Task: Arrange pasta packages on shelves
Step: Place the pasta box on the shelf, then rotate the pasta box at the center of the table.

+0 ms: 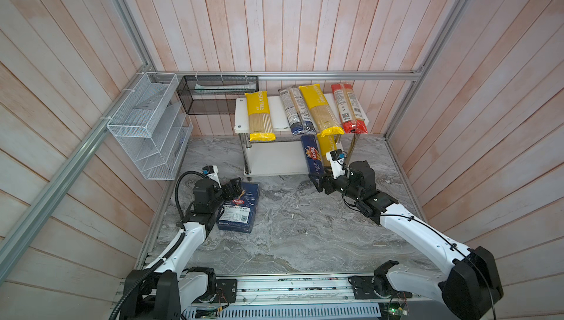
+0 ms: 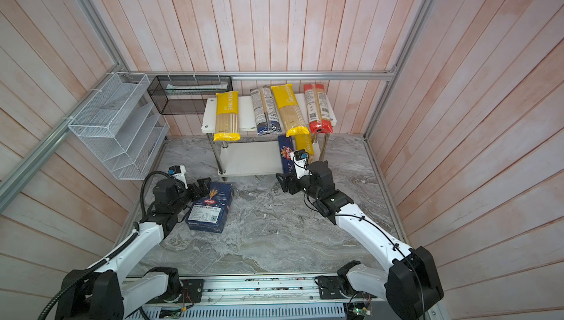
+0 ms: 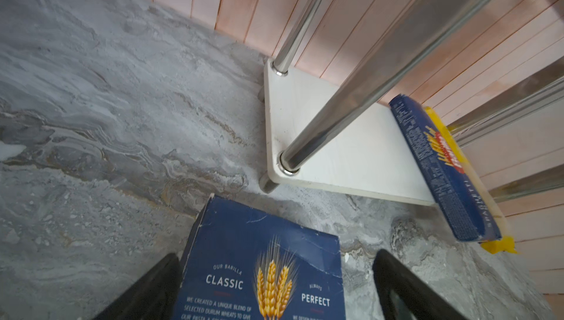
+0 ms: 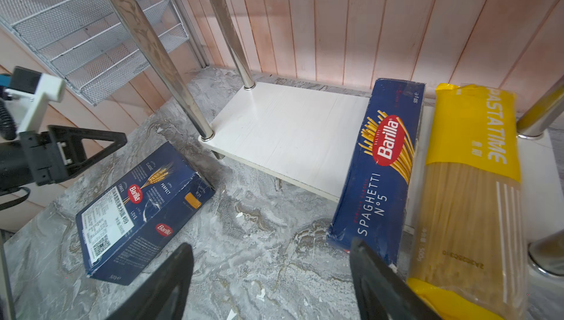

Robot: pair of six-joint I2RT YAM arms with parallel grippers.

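Observation:
The white shelves (image 1: 279, 114) carry on their top board two yellow PASTATIME bags (image 1: 259, 117), a dark-ended clear bag (image 1: 297, 111) and a red-ended bag (image 1: 349, 109). On the lower board (image 4: 290, 132) a blue Barilla pack (image 4: 381, 165) lies beside a third yellow bag (image 4: 470, 165). The wider Barilla box (image 1: 239, 208) lies flat on the table at the left. My left gripper (image 3: 276, 256) is open and hovers above the box's far end. Just before the blue pack's near end, my right gripper (image 4: 270, 243) is open with only bare table between its fingers.
A white wire-mesh organizer (image 1: 146, 126) hangs on the left wall and a black mesh basket (image 1: 216, 94) on the back wall. Chrome posts (image 3: 351, 104) stand at the rack's corners. Wooden walls and an aluminium frame (image 1: 305, 74) enclose the marble table (image 1: 290, 227).

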